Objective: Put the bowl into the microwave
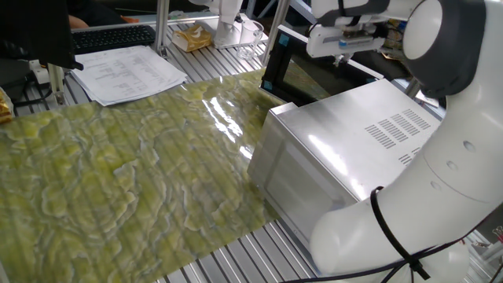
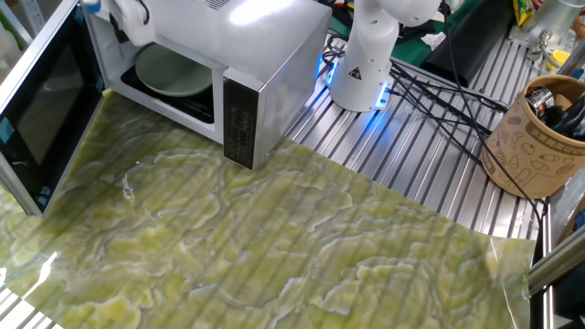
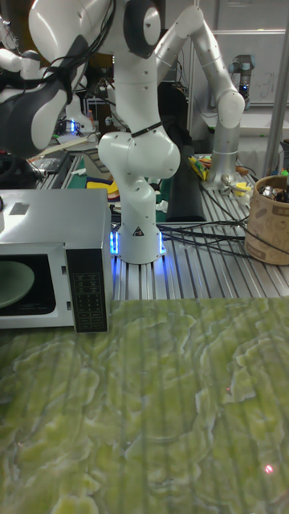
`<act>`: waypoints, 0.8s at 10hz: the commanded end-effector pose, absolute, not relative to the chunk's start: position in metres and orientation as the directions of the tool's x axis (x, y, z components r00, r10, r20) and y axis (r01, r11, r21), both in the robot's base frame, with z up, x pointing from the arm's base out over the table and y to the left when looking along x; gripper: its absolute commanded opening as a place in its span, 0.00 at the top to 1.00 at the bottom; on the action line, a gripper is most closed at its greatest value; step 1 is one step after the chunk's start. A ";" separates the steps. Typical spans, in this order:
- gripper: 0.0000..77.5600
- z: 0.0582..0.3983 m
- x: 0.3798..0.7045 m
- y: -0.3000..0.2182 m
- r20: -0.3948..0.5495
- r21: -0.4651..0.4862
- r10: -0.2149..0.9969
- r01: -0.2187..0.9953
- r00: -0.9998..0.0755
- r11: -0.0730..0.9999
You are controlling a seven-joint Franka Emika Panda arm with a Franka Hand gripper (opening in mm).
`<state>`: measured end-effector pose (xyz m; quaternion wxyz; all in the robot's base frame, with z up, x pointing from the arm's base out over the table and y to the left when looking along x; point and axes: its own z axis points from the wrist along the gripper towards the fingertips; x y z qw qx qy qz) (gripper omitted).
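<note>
Pincer [image 1: 343,56] hangs above microwave [image 1: 346,149] w/ nothing in it; open or closed can't tell. Other fixed view: pincer [image 2: 123,23] at top edge, blurred; bowl [image 2: 174,70] sits inside microwave, door [image 2: 41,100] wide open, on worktop [image 2: 274,247]. Tall view: bowl [image 3: 12,285] inside cavity.

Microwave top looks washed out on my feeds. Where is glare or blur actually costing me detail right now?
One fixed view: glare streaks the microwave top and the green mat. Other fixed view: a white hotspot burns out the top, the gripper is motion-blurred, yet the bowl inside reads clearly. Tall fixed view: dim and soft; the bowl is only a pale shape.
</note>
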<state>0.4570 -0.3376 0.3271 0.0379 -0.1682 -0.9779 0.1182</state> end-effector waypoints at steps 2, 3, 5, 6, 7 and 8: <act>0.98 0.358 0.463 -0.358 0.022 -0.241 0.332 0.318 -0.943 0.917; 0.98 0.359 0.465 -0.361 0.015 -0.235 0.337 0.324 -0.941 0.916; 0.98 0.360 0.467 -0.362 0.012 -0.233 0.341 0.329 -0.940 0.915; 0.98 0.360 0.467 -0.362 0.017 -0.227 0.345 0.333 -0.938 0.915; 0.98 0.360 0.467 -0.362 0.021 -0.227 0.363 0.350 -0.931 0.909; 0.98 0.360 0.467 -0.362 0.019 -0.230 0.381 0.367 -0.924 0.901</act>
